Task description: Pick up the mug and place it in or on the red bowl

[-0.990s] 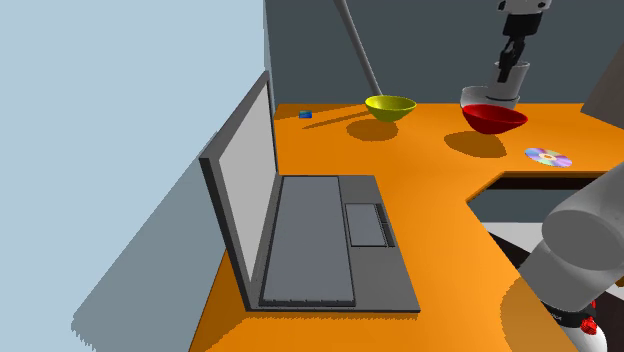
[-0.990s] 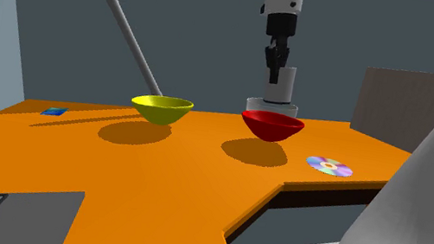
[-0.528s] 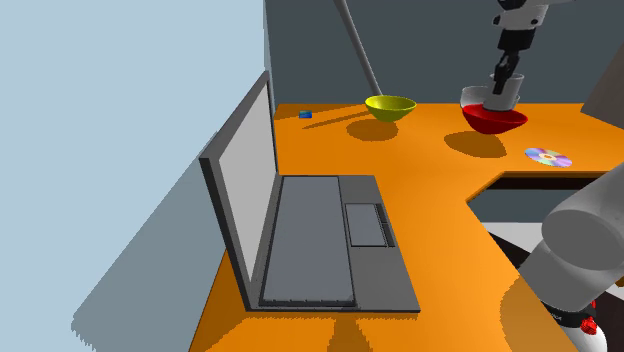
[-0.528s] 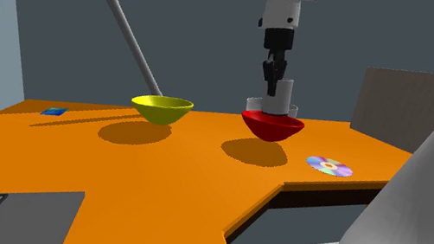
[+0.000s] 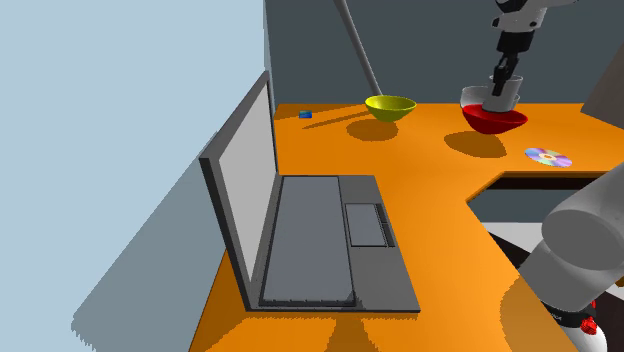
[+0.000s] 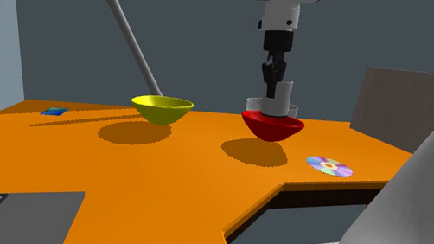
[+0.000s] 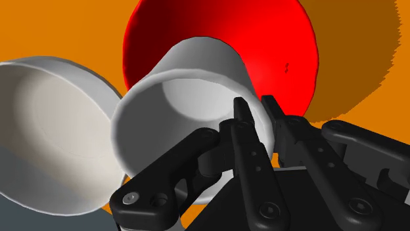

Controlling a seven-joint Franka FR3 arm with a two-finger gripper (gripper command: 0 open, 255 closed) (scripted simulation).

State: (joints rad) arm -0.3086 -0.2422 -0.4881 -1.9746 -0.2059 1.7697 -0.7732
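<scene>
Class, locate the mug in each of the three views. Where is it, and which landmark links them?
Shoulder view: mug at upper right, in the red bowl.
Second exterior view: mug just above centre, in that bowl, right of the yellow bowl.
Wrist view: mug rim between the tool's fingers, red bowl behind.
Shared landmark: the red bowl.

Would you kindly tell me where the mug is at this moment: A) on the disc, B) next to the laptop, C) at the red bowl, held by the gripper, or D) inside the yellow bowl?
C: the gripper clasps the mug by its wall, its base dipping into the red bowl.
</scene>
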